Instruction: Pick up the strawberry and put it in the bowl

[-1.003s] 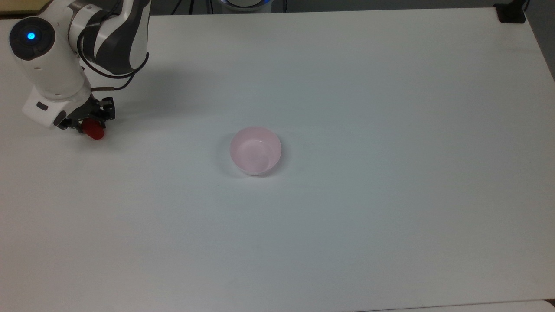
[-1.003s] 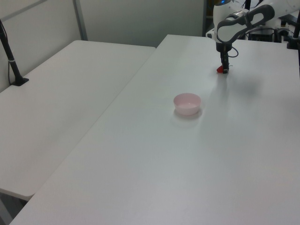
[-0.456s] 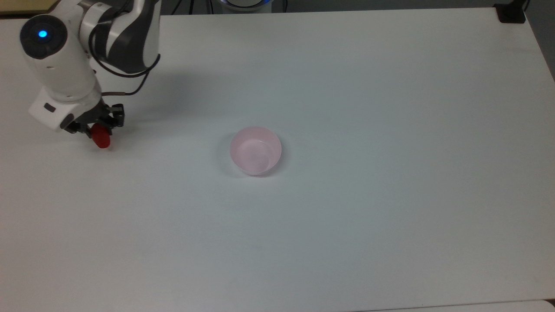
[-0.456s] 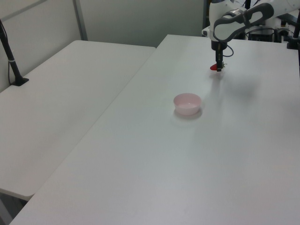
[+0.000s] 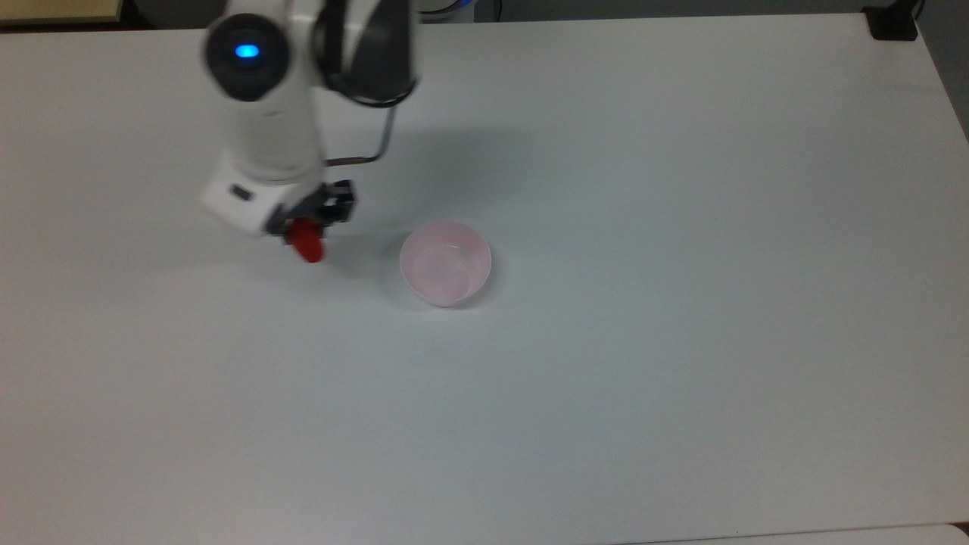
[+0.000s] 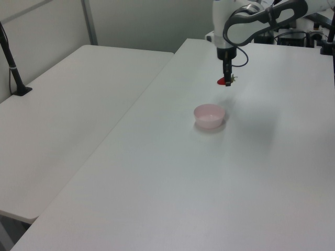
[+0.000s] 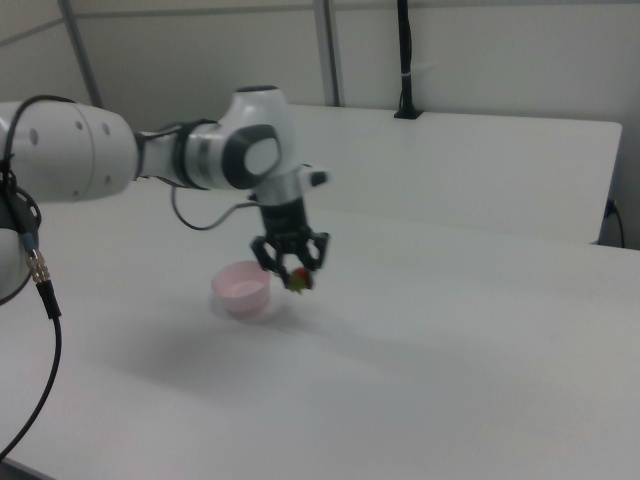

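**Strawberry held in the air beside the bowl, over a bare white table**

From my console I see the gripper (image 5: 309,227) pinching the strawberry (image 5: 308,246), its two dark fingers pressed against the fruit's sides. In the top view the red fruit hangs just below the fingers, at the bowl's left and near it but not over it. In the left view the strawberry (image 6: 222,81) is clearly lifted off the surface, above and behind the bowl (image 6: 209,115). In the right view the gripper (image 7: 293,264) hangs at the bowl's right, the strawberry (image 7: 298,279) showing red with a bit of green at its lower end.

The bowl (image 5: 446,263) stands upright, pale pink, on the table (image 5: 643,341). The tabletop is matte white and smooth; the arm (image 5: 265,113) casts a soft grey shadow on it behind the gripper. A blue light (image 5: 246,51) glows on the arm's wrist, and a thin cable (image 5: 376,147) loops off its side.

In the left view a second white table (image 6: 68,120) butts against the first along a straight seam, with a black post (image 6: 11,63) standing at its far edge. Pale partition walls (image 6: 152,23) with grey uprights close the room behind. The right view shows the same panelled walls (image 7: 500,55) and a black post (image 7: 404,60) at the far table's edge.
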